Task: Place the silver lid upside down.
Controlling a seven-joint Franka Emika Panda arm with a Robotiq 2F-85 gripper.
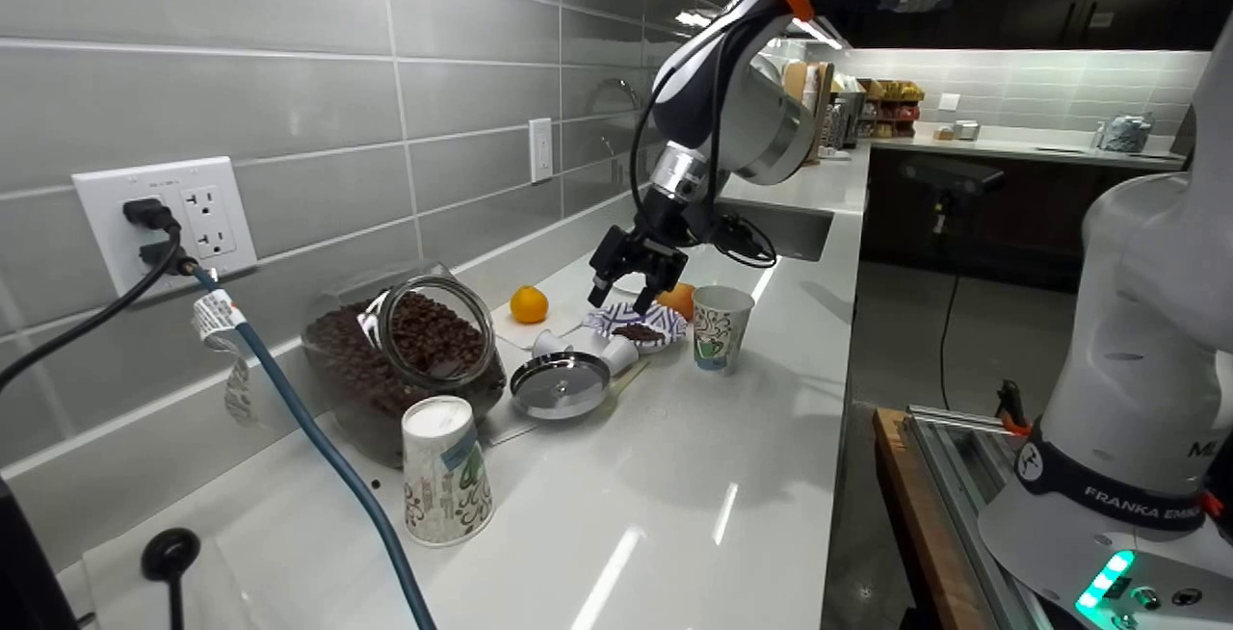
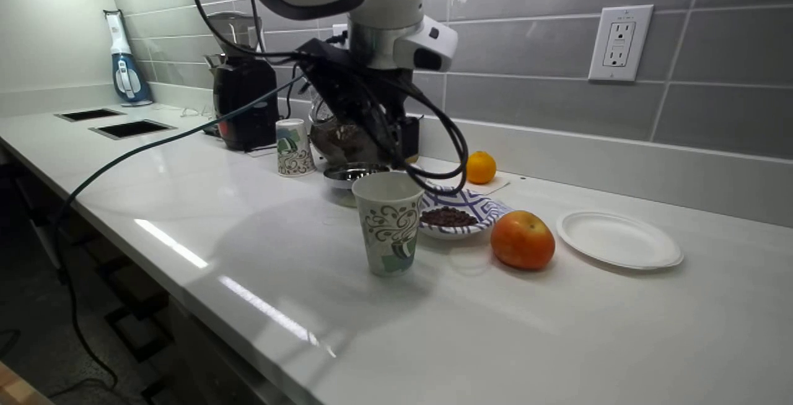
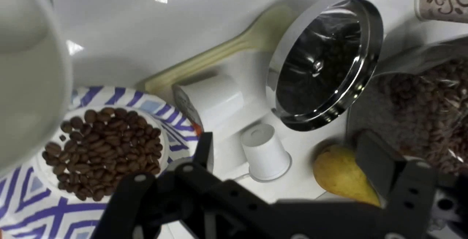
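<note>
Since the wrist view's upper right showed the silver lid (image 3: 323, 65) hollow-up, I judged it placed; my gripper (image 1: 621, 301), jaws apart, could retreat.

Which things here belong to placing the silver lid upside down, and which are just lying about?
For the job: silver lid; end effector.

Lying about: bean jar; patterned bowl; upright paper cup; upturned paper cup; two white pods; white plate; orange fruit; yellow fruit; reddish fruit.

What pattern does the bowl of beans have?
The bowl has purple stripes and pale blue patches on white, clearest in wrist view.
</note>
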